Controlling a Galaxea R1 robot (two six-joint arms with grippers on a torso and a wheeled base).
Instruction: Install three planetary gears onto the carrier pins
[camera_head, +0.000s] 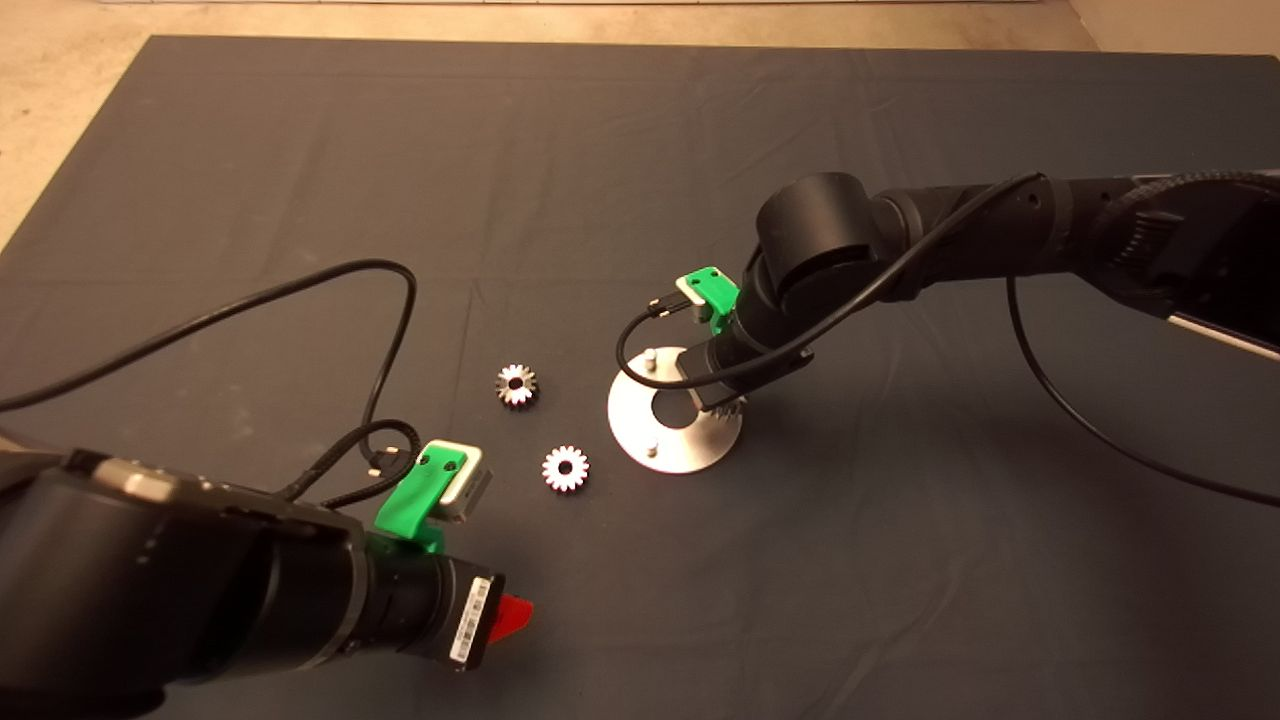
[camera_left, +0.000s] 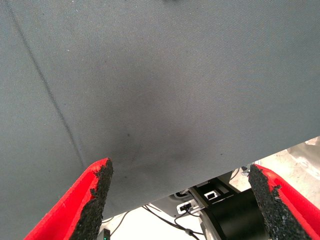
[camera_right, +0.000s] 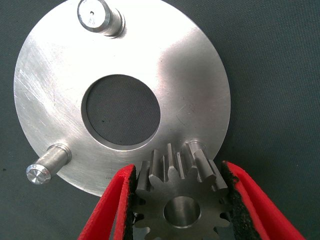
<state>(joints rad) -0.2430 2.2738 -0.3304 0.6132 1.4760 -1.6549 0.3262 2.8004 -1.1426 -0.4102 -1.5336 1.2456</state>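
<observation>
Planetary gears: one gear (camera_right: 182, 202) is clamped between the red fingers of the right end effector (camera_right: 181, 200), held over the rim of the silver disc (camera_right: 190, 75), right beside the nearest carrier pin (camera_right: 194, 147). That pin's foot shows just past the gear's teeth; the gear's centre hole is off to one side of it, not on it. Two other pins, one (camera_right: 97, 16) and another (camera_right: 46, 164), stand bare on the disc. Two loose gears lie on the dark mat (camera_head: 900, 560) left of the disc, one (camera_head: 516, 384) farther back, one (camera_head: 565, 468) nearer and closer to the disc's edge. Left end effector (camera_left: 180, 200) hangs over bare mat at lower left, fingers wide apart (nothing between them). Disc sits mid-worktop.
</observation>
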